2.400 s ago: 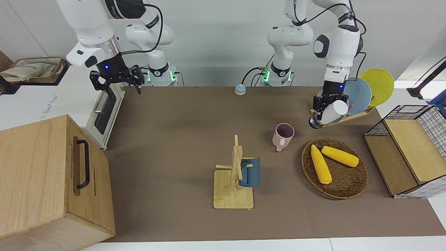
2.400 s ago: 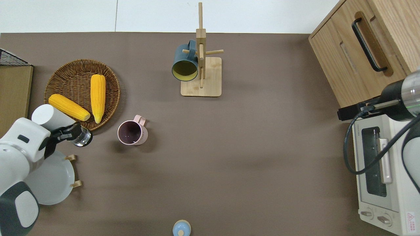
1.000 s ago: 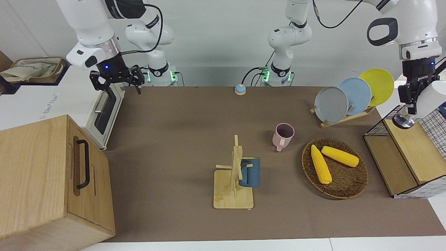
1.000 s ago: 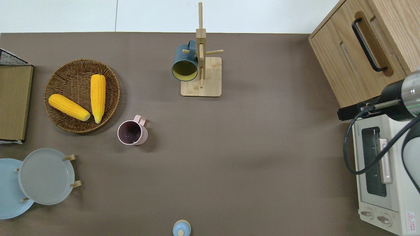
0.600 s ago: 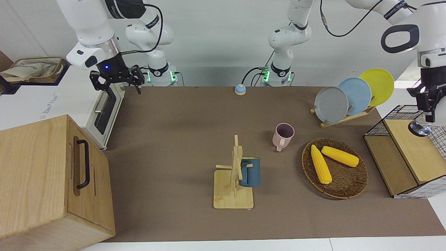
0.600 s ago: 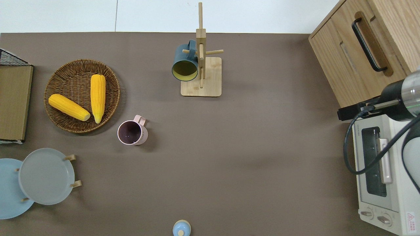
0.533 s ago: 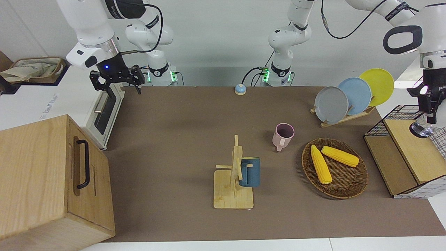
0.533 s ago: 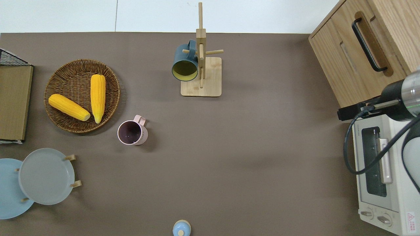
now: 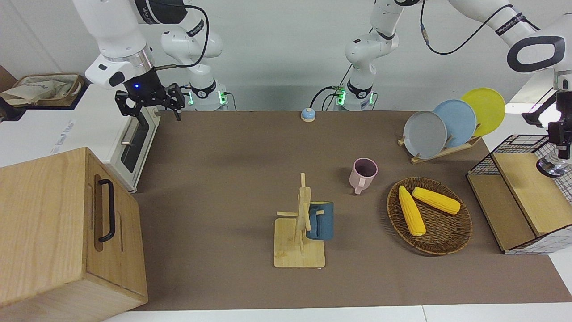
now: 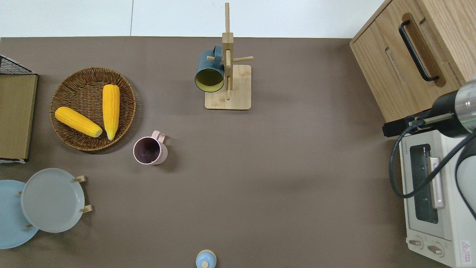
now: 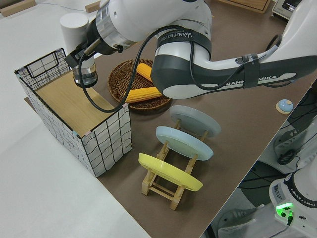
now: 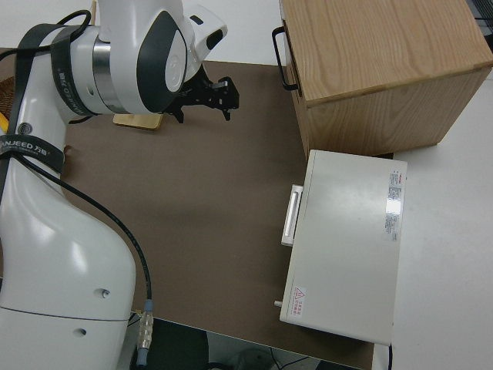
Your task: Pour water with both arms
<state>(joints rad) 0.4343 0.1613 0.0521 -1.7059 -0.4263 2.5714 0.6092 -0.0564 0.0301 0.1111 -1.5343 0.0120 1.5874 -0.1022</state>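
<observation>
Glass bottle now over wire basket

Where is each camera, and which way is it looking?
Front view: sits across the table, faces both arms; the right end effector is open, the left arm is at the view's edge.
Overhead view: looks straight down at the pink mug; only part of the right arm shows.
Left side view: sits beside the left arm; the left end effector holds a bottle over the wire basket.
Right side view: sits above the right arm, looking along its reach.
Front and overhead views share the corn basket.
</observation>
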